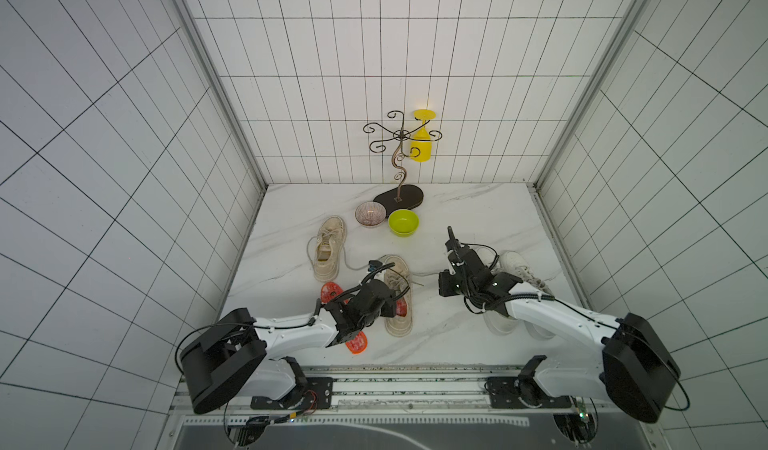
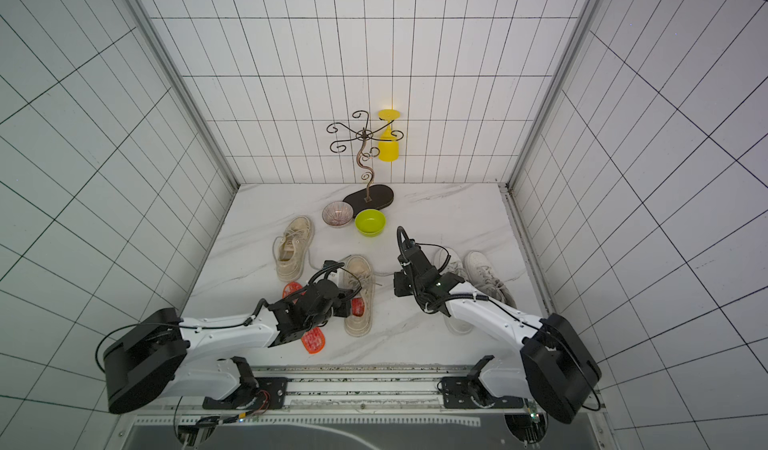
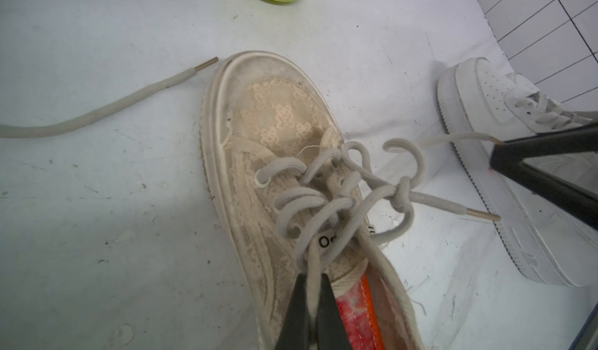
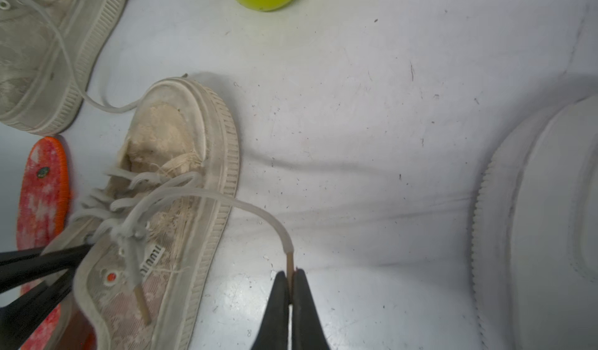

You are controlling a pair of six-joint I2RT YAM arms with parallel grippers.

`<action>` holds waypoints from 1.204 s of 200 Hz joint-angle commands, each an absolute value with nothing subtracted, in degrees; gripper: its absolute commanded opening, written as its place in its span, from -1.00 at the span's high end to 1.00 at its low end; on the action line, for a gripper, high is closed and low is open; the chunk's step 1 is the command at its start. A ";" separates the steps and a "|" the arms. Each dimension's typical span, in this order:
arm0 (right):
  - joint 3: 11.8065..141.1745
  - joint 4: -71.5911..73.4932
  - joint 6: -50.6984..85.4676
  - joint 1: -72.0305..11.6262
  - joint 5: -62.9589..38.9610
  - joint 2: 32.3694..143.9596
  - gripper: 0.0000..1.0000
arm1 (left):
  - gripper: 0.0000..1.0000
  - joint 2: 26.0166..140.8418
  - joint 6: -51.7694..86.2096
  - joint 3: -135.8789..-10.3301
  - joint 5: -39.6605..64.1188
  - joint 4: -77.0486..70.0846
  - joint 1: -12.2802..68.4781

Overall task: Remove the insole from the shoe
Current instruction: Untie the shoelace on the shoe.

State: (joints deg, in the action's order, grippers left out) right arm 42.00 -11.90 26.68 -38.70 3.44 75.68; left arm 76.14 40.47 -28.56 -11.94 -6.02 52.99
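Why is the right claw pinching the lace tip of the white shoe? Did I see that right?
Not quite. The right claw is pinching a lace tip, but that lace belongs to the beige shoe, not the white shoe. The right wrist view shows it running back there.

marble table [image 1: 457,219] | beige shoes [image 1: 330,248] | white sneakers [image 1: 517,267] | orange insole [image 1: 331,292] | green bowl [image 1: 403,222] | striped bowl [image 1: 370,213] | rack [image 1: 398,197]
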 commanded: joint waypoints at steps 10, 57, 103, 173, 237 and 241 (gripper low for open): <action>48.68 -12.73 24.64 -37.62 1.26 77.93 0.42 | 1.00 75.14 39.81 -28.53 -11.91 -8.33 53.26; 46.66 -15.29 20.63 -37.96 1.02 69.89 -0.17 | 1.00 74.53 39.68 -27.60 -13.14 -8.83 53.26; 44.43 -13.06 19.71 -40.29 -7.47 66.76 -0.16 | 1.00 75.76 39.63 -28.21 -12.47 -9.54 53.24; 47.39 -11.16 18.98 -45.81 -6.74 73.56 -0.07 | 1.00 75.36 39.74 -27.96 -12.32 -9.41 53.26; 48.71 -9.44 18.37 -46.75 -5.91 77.48 0.25 | 1.00 75.06 39.81 -27.60 -12.38 -9.40 53.26; 48.83 -9.28 18.34 -46.76 -5.89 77.62 0.25 | 1.00 75.14 39.81 -27.60 -12.35 -9.40 53.26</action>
State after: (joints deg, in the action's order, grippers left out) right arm 42.63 -11.22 19.16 -46.04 -6.42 76.79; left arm 75.66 40.01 -28.01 -11.94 -7.07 53.17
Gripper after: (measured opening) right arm 0.382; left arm 0.048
